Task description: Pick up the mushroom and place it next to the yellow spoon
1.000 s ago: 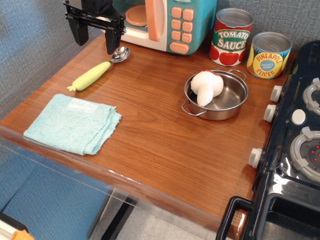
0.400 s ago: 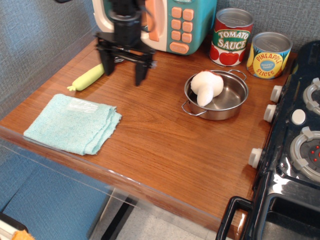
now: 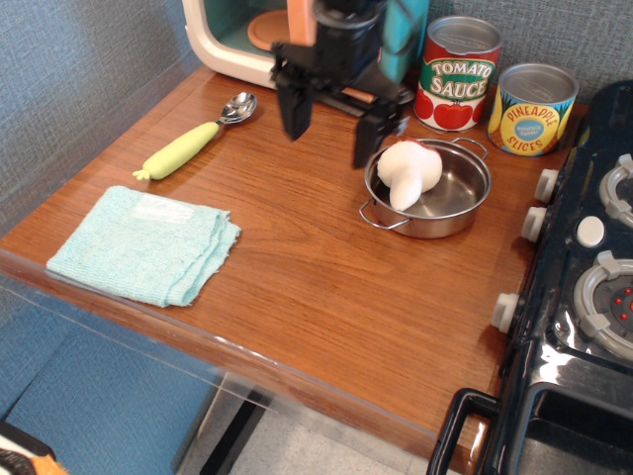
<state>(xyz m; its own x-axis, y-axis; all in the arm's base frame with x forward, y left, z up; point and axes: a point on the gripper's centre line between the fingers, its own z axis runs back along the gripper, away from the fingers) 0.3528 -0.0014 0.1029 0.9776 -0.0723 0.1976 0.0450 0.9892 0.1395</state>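
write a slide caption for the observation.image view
Open gripper beside the steel pot holding the white mushroom; yellow spoon lies left.

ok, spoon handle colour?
Yellow-green handle on the yellow spoon, silver bowl; clear in the observation.image view.

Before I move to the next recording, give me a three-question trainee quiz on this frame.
1. True or false: the mushroom lies in the steel pot.
2. What lies nearest the folded cloth: A) tomato sauce can, B) yellow spoon, C) pineapple can?
3. Fill in: the gripper has its fingers spread ____, holding nothing.

Key: 1 true; 2 B; 3 open.
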